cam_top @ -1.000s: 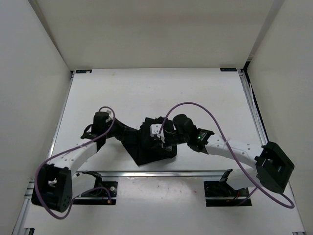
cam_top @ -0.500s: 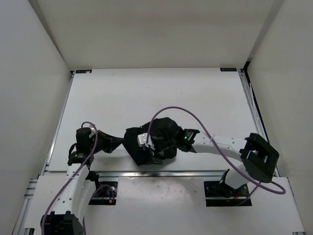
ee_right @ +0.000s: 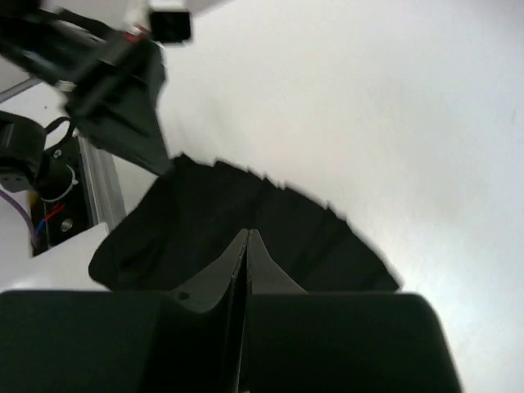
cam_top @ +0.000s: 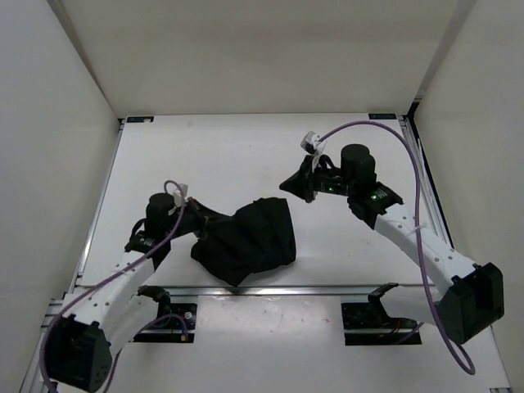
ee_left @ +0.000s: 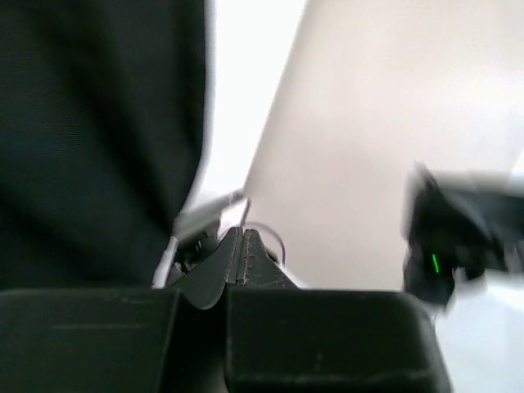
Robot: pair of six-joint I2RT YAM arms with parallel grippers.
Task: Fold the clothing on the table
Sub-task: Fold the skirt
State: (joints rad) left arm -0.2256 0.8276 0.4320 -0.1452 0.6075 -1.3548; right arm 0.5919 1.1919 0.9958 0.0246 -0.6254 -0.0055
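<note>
The clothing (cam_top: 254, 236) lies as a crumpled black bundle on the white table (cam_top: 221, 155), near its front edge. My left gripper (cam_top: 206, 221) sits at the bundle's left edge, jaws shut. In the left wrist view the shut tips (ee_left: 240, 235) seem to hold a thin fold of cloth, and the clothing (ee_left: 90, 131) fills the upper left. My right gripper (cam_top: 288, 185) is apart from the bundle, behind its right end. Its jaws (ee_right: 247, 236) are shut and empty, with the clothing (ee_right: 246, 205) below them.
A metal rail (cam_top: 270, 288) runs along the table's near edge and another (cam_top: 422, 180) along its right side. White enclosure walls (cam_top: 57, 123) stand on three sides. A purple cable (cam_top: 416, 205) loops over the right arm.
My right gripper has come off the clothing and swung up and away to the back right. The left arm moved back right to the bundle's edge. The clothing has spread slightly.
</note>
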